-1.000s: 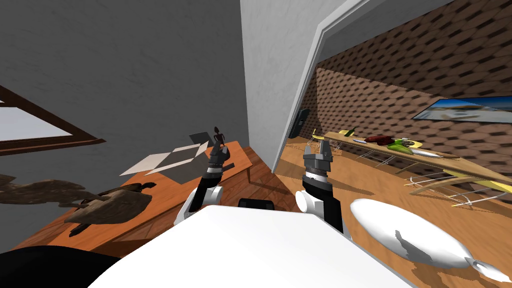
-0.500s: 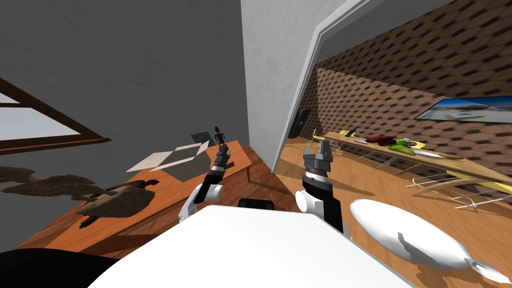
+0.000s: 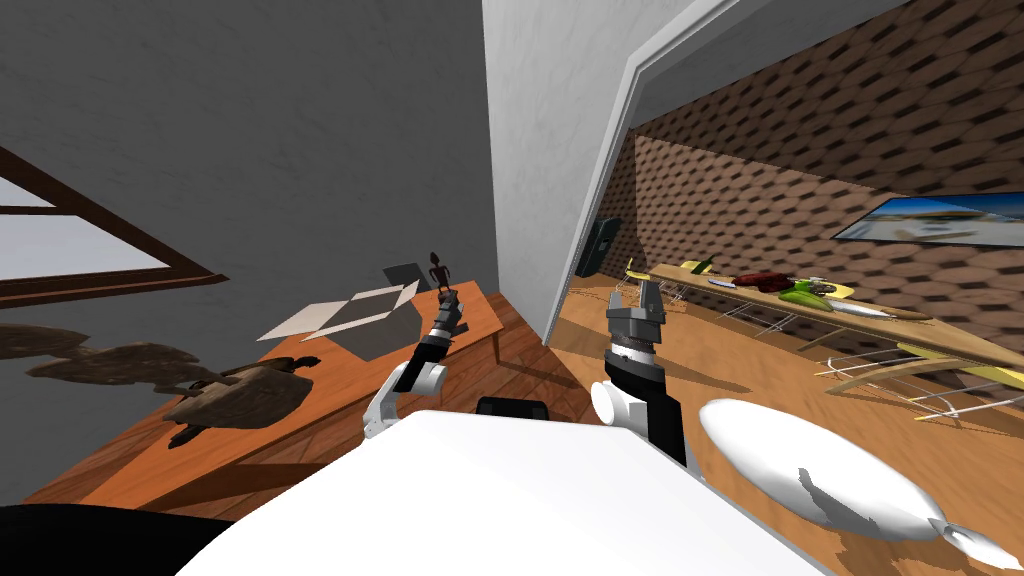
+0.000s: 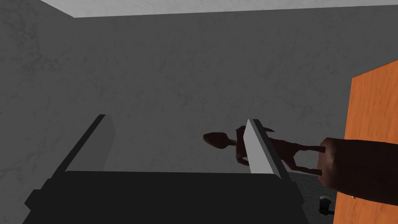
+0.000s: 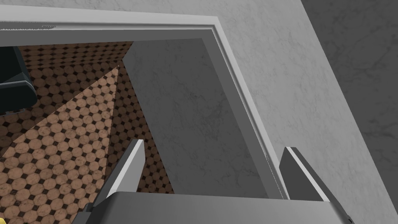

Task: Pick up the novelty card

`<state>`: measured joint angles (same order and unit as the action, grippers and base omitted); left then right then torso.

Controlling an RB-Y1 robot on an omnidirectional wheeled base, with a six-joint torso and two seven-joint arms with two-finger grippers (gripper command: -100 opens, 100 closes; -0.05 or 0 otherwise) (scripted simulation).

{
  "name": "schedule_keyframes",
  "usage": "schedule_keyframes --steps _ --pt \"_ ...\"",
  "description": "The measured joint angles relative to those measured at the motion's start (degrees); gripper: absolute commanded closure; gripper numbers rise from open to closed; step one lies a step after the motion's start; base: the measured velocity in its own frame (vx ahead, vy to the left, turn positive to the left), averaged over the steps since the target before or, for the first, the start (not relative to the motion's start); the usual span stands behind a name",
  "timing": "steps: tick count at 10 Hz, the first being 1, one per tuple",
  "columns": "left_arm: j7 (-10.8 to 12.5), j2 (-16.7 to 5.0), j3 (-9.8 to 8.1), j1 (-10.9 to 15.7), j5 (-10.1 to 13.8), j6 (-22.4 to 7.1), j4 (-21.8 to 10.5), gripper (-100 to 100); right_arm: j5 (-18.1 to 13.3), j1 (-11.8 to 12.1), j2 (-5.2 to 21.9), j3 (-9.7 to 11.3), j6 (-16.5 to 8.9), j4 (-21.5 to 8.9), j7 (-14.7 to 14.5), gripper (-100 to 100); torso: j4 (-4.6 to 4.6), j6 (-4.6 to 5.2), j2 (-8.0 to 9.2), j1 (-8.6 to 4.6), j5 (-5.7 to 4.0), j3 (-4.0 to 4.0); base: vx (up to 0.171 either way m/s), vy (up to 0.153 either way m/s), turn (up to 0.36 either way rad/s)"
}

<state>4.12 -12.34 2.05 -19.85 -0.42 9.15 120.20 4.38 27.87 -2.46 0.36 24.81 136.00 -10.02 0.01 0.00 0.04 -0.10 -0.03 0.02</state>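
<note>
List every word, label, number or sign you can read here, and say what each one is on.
None: no text can be read in any view.
White and grey sheets on the table: plain, no print.
Wall picture: a blue and white scene, no lettering.
Dark box on the patterned wall: no label to be seen.

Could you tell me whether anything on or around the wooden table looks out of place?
Yes: rough brown shapes seem to hang in mid-air by the near left end of the table, beside the turtle-like figure, with no visible support. The open box and the dark figurine look in order.
</note>
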Motion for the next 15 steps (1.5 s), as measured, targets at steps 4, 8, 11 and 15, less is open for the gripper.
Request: schedule_keyframes --steps 4,8,11,15 --pt "1.96 -3.91 -0.63 3.13 2.36 -6.31 -5.54 -100 0.0 0.0 0.0 0.0 0.0 0.0 0.0 0 -0.01 0.01 -0.03 0.0 0.0 -0.02 -0.008 -0.031 0.016" --pt "3.09 -6.7 -0.99 6.39 4.27 -11.7 -12.03 -100 0.0 0.0 0.0 0.0 0.0 0.0 0.0 0 -0.02 0.0 -0.07 0.02 0.01 -0.04 0.003 -0.024 0.01" --pt "3.77 -8.29 -1.31 8.5 5.44 -15.8 -14.73 -100 0.0 0.0 0.0 0.0 0.0 0.0 0.0 0 -0.02 0.0 -0.09 0.05 0.01 -0.05 0.007 -0.016 0.005" --pt "5.04 -11.56 -1.91 11.87 7.98 -22.47 -19.93 -100 0.0 0.0 0.0 0.0 0.0 0.0 0.0 0 -0.03 0.0 -0.13 0.03 0.0 -0.07 0.016 -0.023 0.006"
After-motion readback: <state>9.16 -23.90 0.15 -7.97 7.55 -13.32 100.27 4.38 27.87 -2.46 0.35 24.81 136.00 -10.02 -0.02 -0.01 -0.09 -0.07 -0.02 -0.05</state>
